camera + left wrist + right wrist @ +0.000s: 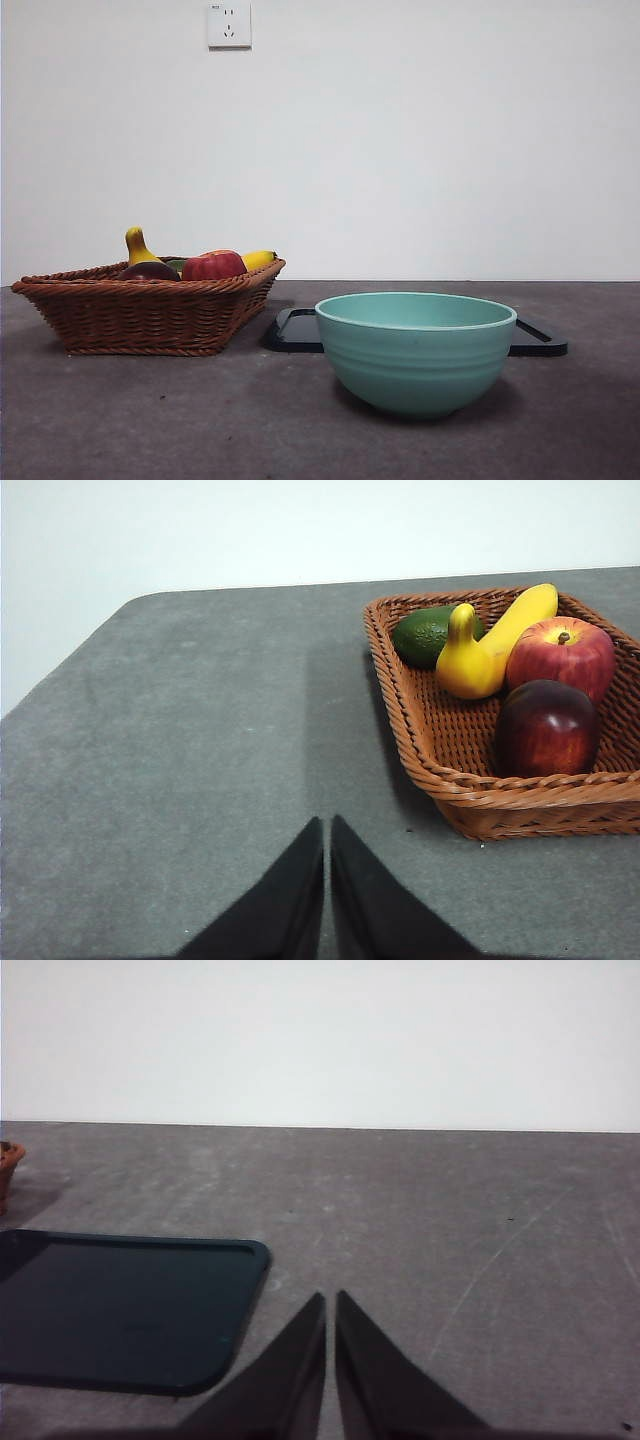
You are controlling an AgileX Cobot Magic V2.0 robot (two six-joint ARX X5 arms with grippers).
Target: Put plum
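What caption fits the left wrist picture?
Shut left tool waits beside a basket holding the plum.

Dark maroon plum (548, 727) – brown woven basket (470, 790), teal bowl (415, 352).

basket rim (150, 285) hides most of the plum (150, 271); bowl (415, 350) hides the tray's (295, 330) middle.

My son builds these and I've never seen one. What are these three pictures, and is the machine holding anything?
It is a two-armed table robot. One picture looks level across the table; the other two come from cameras on each wrist, where the black wedges are the left tool and the right tool. Both are shut and hold nothing. On the table: a wicker basket with a dark plum, a red apple, a banana and a green fruit; a green bowl; and a black tray behind it.
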